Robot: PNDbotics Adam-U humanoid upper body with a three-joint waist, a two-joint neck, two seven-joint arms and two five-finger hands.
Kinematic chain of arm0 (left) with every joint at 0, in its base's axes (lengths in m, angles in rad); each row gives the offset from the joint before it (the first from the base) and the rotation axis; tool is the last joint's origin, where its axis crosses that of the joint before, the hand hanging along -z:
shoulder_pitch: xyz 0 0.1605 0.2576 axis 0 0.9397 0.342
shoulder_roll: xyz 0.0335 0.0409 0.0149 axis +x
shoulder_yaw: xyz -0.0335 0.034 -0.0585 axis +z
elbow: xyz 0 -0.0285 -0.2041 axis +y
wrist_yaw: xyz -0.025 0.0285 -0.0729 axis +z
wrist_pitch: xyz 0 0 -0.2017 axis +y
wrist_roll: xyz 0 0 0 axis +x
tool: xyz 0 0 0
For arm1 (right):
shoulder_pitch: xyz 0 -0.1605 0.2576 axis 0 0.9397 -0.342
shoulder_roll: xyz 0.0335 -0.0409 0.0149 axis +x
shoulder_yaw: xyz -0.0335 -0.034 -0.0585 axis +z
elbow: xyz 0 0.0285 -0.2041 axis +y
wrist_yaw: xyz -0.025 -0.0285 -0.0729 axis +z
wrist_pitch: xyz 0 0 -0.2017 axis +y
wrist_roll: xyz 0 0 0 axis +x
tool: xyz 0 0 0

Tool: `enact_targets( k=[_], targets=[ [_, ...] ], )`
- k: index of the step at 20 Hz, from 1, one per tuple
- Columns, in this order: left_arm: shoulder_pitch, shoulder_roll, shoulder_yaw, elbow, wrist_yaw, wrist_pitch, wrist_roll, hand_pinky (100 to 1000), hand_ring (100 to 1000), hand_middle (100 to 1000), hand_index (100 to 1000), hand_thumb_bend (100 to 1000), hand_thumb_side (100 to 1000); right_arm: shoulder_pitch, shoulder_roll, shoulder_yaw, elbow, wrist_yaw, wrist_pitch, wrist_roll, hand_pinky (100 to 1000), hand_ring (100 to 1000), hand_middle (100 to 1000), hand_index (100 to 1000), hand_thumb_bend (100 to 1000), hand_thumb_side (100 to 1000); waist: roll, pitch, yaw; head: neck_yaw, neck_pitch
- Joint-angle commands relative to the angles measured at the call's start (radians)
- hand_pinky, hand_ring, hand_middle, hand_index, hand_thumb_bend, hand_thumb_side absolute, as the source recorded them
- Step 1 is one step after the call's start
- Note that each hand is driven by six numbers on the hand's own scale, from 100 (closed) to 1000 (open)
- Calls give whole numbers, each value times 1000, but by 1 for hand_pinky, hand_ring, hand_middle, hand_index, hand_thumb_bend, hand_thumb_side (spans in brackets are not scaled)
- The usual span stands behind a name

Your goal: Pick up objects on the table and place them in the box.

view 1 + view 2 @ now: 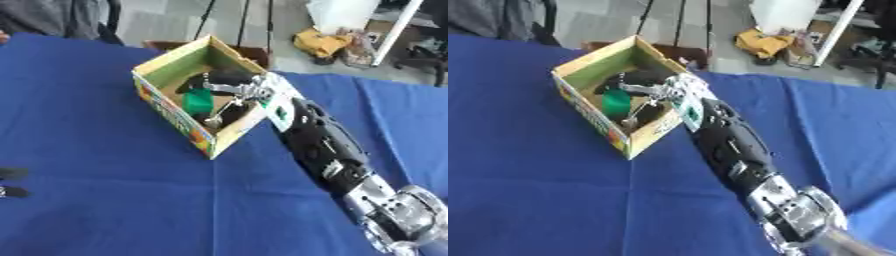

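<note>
A cardboard box (pixel 171 114) with bright printed sides stands open on the blue table (pixel 105 200), left of centre. My right arm reaches in over the box's right wall, and my right hand (pixel 234 86) is inside the box. Its fingers (pixel 229 111) are spread and fairly straight, pointing left across the box. A green object (pixel 198 101) sits in the box between the fingers, close against them; I cannot tell whether they touch it. A dark part of my left hand (pixel 9 182) shows at the left edge.
The blue cloth lies bare in front of the box and to its left. Beyond the table's far edge are a floor, chair legs, a yellow bundle (pixel 320 43) and a white panel.
</note>
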Motion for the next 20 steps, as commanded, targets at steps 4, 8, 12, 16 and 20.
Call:
enact_targets(
  k=[4,8,12,16,20],
  targets=[
    [-11,5,1,-20,5,0,-4,606,774,578,662,386,1000,-14,-13,-5,-10,7,-24,-17,824,903,947,986,100,402,14,-20,-5,1,-10],
    [-9,5,2,-20,5,0,-3,606,774,578,662,388,1000,-13,-15,-7,-32,-8,-33,-54,854,917,972,991,100,453,14,-22,-9,5,-8],
    [-6,5,3,-19,5,1,-2,606,775,578,661,389,1000,-12,-22,-16,-84,-39,-23,-107,832,890,949,979,100,366,15,-25,-17,8,-6],
    [2,5,6,-17,5,1,0,606,775,577,661,391,1000,-5,-36,-19,-159,-90,-1,-167,809,854,929,969,100,301,17,-31,-30,21,-2],
    [12,3,12,-14,5,2,5,606,775,577,660,394,1000,18,-66,-13,-260,-155,3,-203,799,843,922,963,100,259,22,-37,-53,36,7]
  ],
)
